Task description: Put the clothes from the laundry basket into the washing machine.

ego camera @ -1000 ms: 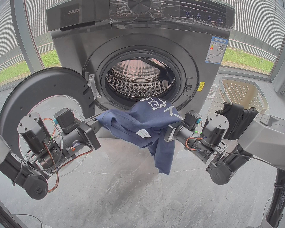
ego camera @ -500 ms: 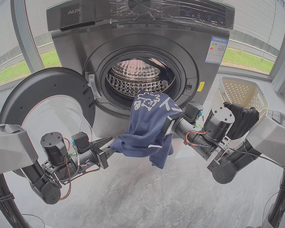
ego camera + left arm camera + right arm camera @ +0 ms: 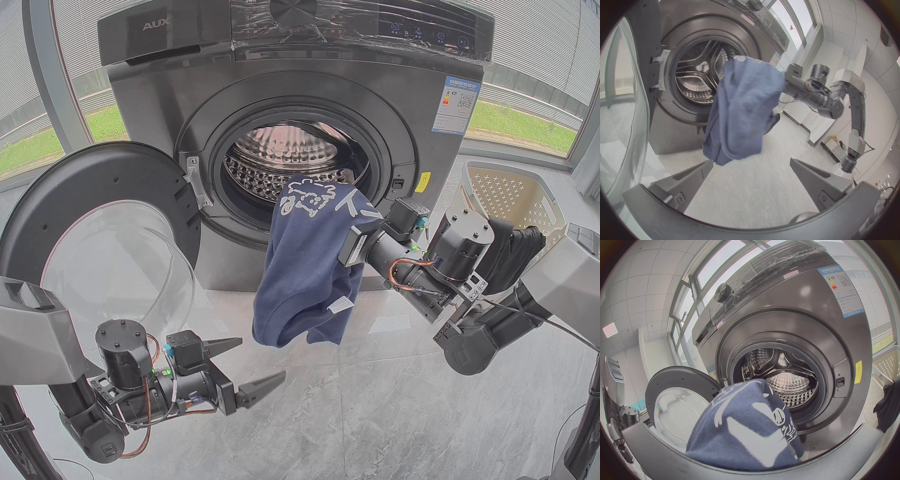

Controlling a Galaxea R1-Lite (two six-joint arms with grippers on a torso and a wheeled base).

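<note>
Navy shirt (image 3: 306,262) | left jaws released, lowered | hangs from right jaws

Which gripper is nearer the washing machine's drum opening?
Right. The right gripper, holding the navy shirt, is just in front of the drum opening, at its lower rim; the open left gripper hangs low over the floor, near the open door.

Navy shirt (image 3: 306,262) dangling, washing machine (image 3: 156,100) open

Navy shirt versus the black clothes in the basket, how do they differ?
The navy shirt has white print; the black clothes look plain. The navy shirt hangs from the right gripper before the washing machine; the black clothes drape over the laundry basket. Neither is in the drum.
</note>
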